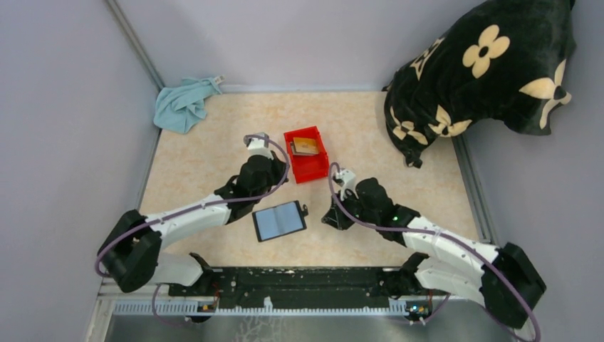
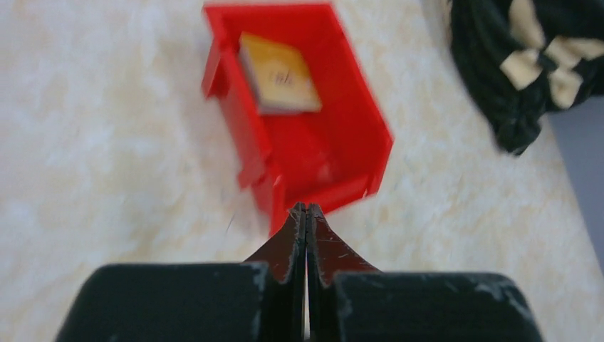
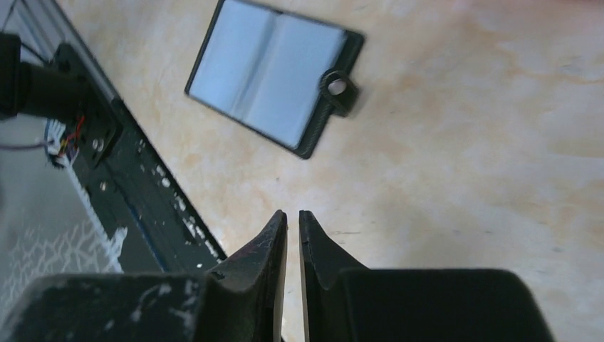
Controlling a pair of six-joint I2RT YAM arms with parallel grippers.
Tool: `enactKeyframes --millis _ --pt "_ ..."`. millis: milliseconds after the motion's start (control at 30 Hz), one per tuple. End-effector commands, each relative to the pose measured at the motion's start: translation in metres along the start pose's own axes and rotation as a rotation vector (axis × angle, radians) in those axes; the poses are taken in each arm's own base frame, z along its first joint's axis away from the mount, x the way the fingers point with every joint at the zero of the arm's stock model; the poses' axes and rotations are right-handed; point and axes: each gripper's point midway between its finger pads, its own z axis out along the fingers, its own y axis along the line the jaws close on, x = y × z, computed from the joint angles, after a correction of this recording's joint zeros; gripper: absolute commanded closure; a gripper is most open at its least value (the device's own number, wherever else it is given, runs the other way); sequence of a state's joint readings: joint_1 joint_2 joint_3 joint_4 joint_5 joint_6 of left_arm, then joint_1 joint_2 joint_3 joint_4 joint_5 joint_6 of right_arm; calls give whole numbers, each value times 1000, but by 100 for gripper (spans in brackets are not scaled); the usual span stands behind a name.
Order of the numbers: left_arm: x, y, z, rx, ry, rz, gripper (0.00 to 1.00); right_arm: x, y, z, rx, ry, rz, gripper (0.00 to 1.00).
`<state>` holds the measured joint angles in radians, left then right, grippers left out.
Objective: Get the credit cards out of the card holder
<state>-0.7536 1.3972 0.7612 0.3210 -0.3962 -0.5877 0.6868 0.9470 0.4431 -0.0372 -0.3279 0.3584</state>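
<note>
Right now the card holder (image 1: 280,221) lies opened flat on the table (image 1: 199,157), blue lining up, between my two arms and near the front rail. I see no card showing in its slots in either view that catches it, though the slots are too small for me to be sure. The credit cards (image 1: 305,146) sit stacked in the red bin (image 1: 313,174) just behind it, a tan one on top; I judge the bin is where they are meant to collect. My left gripper (image 2: 306,214) hovers just short of the bin's near corner, fingers pressed together with nothing between them. My right gripper (image 3: 293,217) hangs over bare table near the holder's snap tab (image 3: 336,87), its fingers almost together with only a thin slit between them, and it is empty too. With the wallet spread and apparently bare, I judge the job at or near its end; a closer look at the slots would settle it.
</note>
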Motion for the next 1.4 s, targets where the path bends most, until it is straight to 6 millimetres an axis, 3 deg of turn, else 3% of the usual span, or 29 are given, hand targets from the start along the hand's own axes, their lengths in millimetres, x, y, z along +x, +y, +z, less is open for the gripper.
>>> enactKeyframes --millis 0,133,200,267,367,533,733,900,1133,1200,1367 --pt "61 48 -47 -71 177 -38 100 -18 33 21 -50 -39 -61 88" --pt "103 88 -84 -130 264 -91 100 -17 36 36 -71 -39 -33 88" --pt "116 102 -98 -158 296 -112 100 -20 39 44 -79 -32 -33 78" --pt "124 114 -108 -185 309 -121 100 -23 42 53 -78 -19 -44 66" --pt "132 128 -118 -229 323 -123 100 -26 48 68 -80 -1 -52 55" --pt "147 143 -128 -280 367 -122 100 -26 50 96 -70 30 -47 53" --pt "157 149 -129 -301 398 -110 100 -8 38 119 -43 80 -16 51" --pt "163 151 -127 -307 415 -104 100 7 28 126 -19 116 -9 51" --pt "164 149 -126 -301 422 -101 100 19 28 130 -28 142 1 51" --pt "164 149 -126 -299 422 -101 100 31 24 134 -24 170 11 51" --pt "166 149 -126 -293 426 -106 100 34 33 136 -46 176 5 51"
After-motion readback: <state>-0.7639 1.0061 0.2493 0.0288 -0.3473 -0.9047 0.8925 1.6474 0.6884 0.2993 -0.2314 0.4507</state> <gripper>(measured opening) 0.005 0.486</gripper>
